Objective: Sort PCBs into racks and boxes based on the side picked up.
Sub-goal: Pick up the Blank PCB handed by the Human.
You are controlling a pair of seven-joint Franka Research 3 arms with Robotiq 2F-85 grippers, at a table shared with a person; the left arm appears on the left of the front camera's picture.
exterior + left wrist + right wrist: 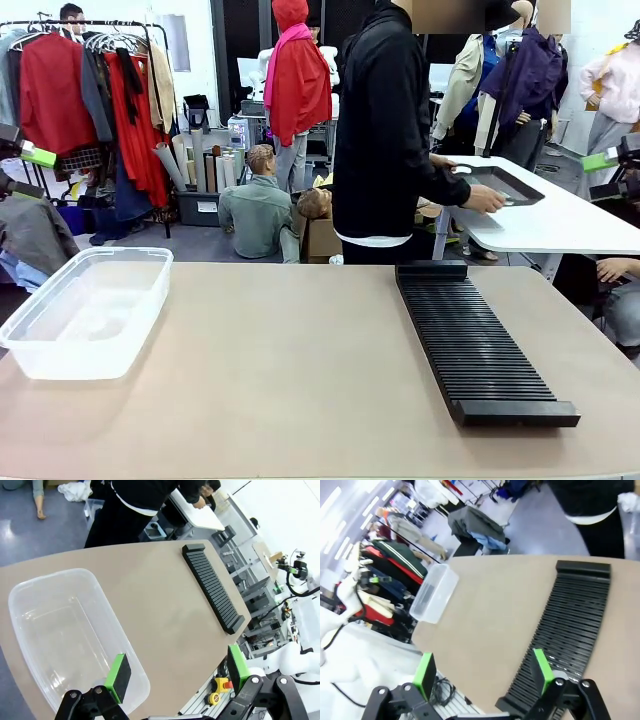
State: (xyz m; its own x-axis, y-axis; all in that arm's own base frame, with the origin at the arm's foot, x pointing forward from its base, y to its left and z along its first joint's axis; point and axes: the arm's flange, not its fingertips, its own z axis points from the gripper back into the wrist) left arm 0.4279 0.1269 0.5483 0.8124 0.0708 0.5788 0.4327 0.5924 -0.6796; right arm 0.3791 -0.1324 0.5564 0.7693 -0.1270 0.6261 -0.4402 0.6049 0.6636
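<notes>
Plainly, the left gripper (178, 672) stands wide open and holds nothing; in the left wrist view it hangs above the near end of the clear tub (60, 630), with one green pad (118, 677) over the tub's rim. The right gripper (484, 672) is just as wide open and empty, hanging over the near end of the black rack (570, 620). On the tan desk (300, 380) the tub sits at the left and the rack lies at the right, running from near to far. Beyond the far edge a person (385, 130) has a hand (487, 200) on a shallow black tray (510, 185) on a white desk (570, 225).
</notes>
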